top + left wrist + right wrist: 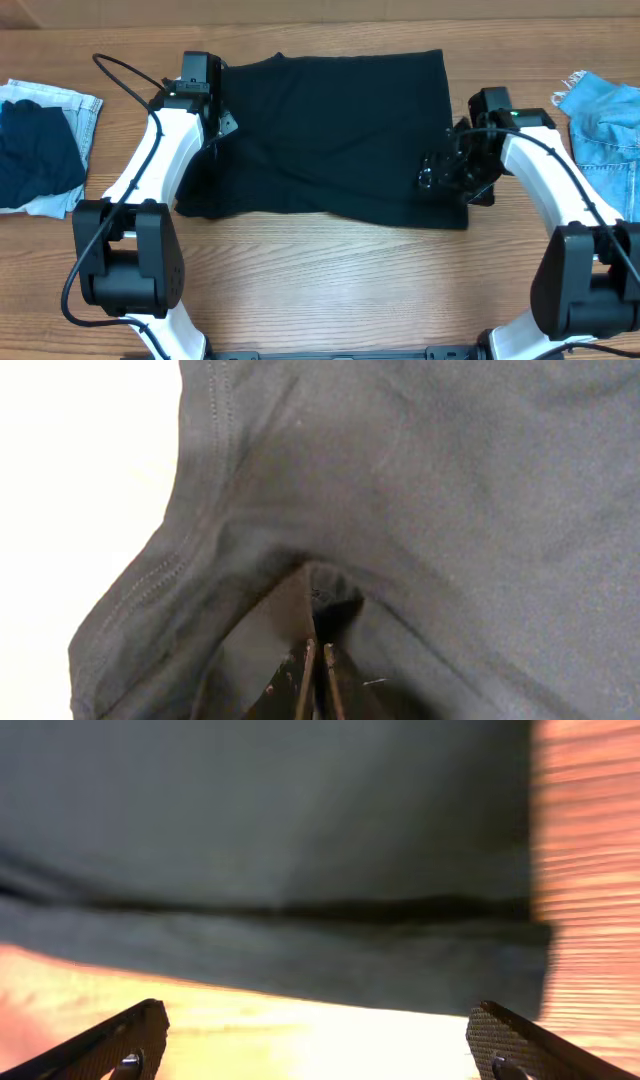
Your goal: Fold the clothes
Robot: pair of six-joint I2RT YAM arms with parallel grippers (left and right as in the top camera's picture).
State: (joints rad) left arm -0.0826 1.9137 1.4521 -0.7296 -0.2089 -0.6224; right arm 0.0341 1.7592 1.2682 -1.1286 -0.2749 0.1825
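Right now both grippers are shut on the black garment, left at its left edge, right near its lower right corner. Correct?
Not quite: the right gripper is open, spread wide near the lower right corner of the black garment, as the right wrist view shows. The left gripper is shut on the left edge.

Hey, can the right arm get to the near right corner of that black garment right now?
Probably yes. The right gripper is open at the right edge of the black garment, and nothing lies between it and that corner on the wooden table.
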